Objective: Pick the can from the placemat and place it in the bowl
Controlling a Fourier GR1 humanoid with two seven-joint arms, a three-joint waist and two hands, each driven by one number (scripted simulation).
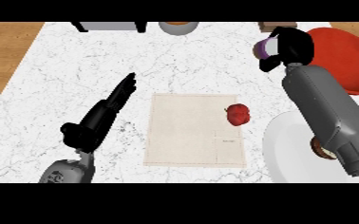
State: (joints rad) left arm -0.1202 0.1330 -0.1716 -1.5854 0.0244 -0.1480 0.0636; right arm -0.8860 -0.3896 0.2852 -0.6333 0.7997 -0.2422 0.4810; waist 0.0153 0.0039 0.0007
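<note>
A purple can (pixel 264 48) is held in my right hand (pixel 291 47), whose black fingers curl round it and hide most of it. Hand and can are at the upper right, just left of the red bowl (pixel 338 52), whose rim runs behind the hand. The beige placemat (pixel 189 133) lies flat in the middle of the counter, and the can is off it. My left hand (pixel 101 116) rests open to the left of the placemat, fingers straight and pointing away from me.
A red round fruit or pepper (pixel 238 114) sits on the placemat's right edge. A white plate (pixel 284 147) at the lower right carries a brown item (pixel 321 149), partly under my right forearm. A grey appliance (pixel 108 26), a grey round container (pixel 179 27) and a brown object (pixel 270 26) line the far edge.
</note>
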